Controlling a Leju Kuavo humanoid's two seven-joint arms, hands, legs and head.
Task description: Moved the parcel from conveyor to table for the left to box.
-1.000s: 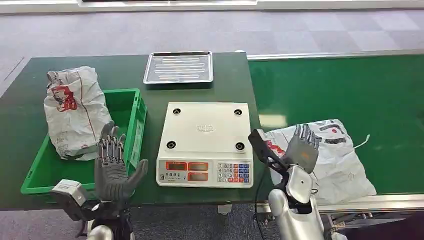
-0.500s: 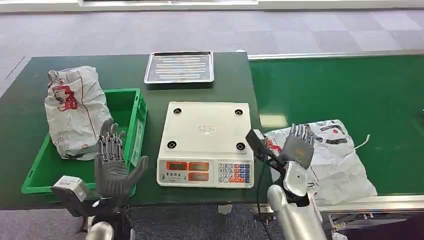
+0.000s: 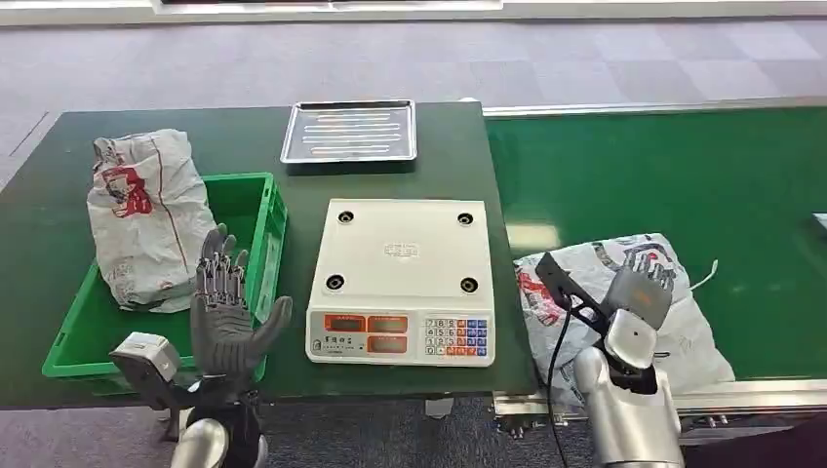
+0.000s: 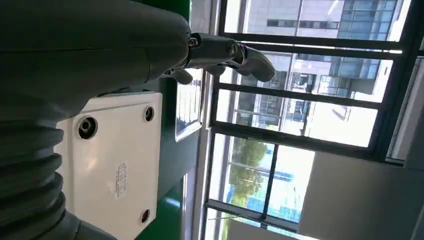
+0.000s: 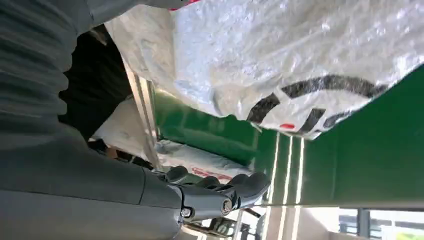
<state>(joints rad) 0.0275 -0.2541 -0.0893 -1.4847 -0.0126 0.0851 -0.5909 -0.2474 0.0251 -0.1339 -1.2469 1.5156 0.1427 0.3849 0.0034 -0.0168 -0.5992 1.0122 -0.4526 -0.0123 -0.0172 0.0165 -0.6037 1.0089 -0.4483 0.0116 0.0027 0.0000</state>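
White parcel (image 3: 673,312) lies flat on the conveyor (image 3: 683,175) just right of the scale (image 3: 400,278), long axis crosswise. Right robot hand (image 3: 639,292) hovers spread above it; left robot hand (image 3: 226,317) open, empty.

Between our parcel (image 3: 624,302) and green crate (image 3: 261,255): white scale (image 3: 402,278), blocking; bare table beyond, before the tray (image 3: 349,132).

Scale (image 3: 402,255) between crate (image 3: 254,210) at left and conveyor (image 3: 683,175) at right, tray (image 3: 349,131) behind.
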